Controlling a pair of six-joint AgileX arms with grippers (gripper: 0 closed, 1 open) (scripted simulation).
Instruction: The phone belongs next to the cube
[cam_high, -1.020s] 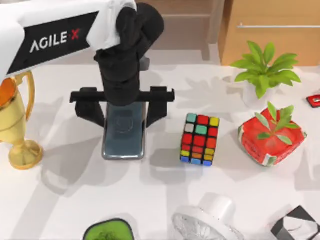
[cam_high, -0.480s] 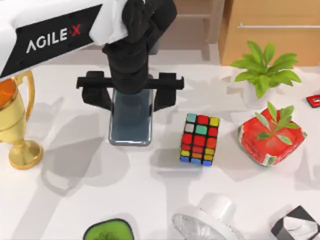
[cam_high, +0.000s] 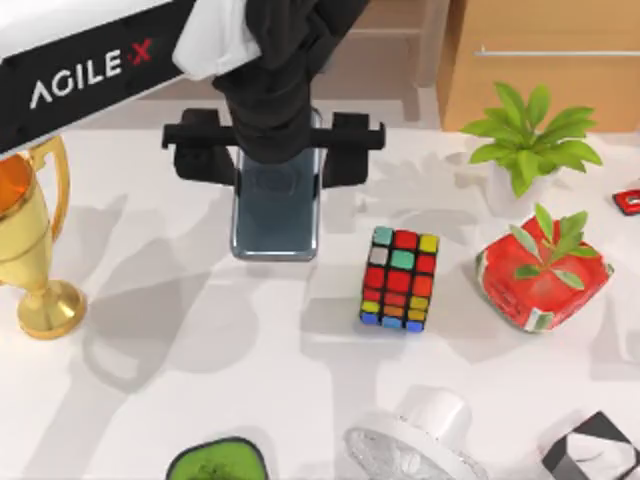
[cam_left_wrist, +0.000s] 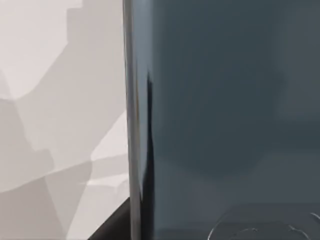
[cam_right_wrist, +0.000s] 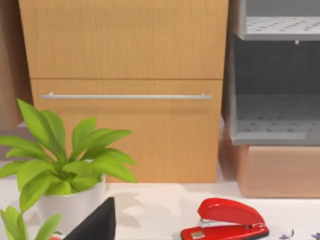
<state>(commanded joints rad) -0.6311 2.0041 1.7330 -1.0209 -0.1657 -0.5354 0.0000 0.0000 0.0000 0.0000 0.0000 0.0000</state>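
Top view: left gripper (cam_high: 275, 160) at the back of the counter (cam_high: 200, 400), left of centre, fingers (cam_high: 352, 163) pinching the phone (cam_high: 277, 215) by its long edges. Phone hangs below the wrist, its lower end towards the front, its shadow on the counter beneath. The cube (cam_high: 399, 278) sits to the right of the phone and a little nearer the front, apart from it, not touching. Gold trophy (cam_high: 30, 250) at the left edge. Red leafy planter (cam_high: 543, 272) right of the cube; potted green plant (cam_high: 527, 145) behind it. Red stapler (cam_high: 628, 200) at the far right edge. White fan (cam_high: 420, 445), green-filled dark bowl (cam_high: 217, 462) and black-and-white box (cam_high: 592, 455) along the front edge.

Left wrist view: phone (cam_left_wrist: 225, 125) very close, glossy grey-blue face, pale metal edge, faint round mark at one end; pale counter (cam_left_wrist: 60, 125) with shadows beside it.

Right wrist view: wooden cabinet (cam_right_wrist: 125, 90) with a bar handle, grey shelf unit (cam_right_wrist: 275, 100) beside it, potted green plant (cam_right_wrist: 60, 170) and red stapler (cam_right_wrist: 225, 220) on the counter. Cannot tell whether the right gripper is spread or pressed together.
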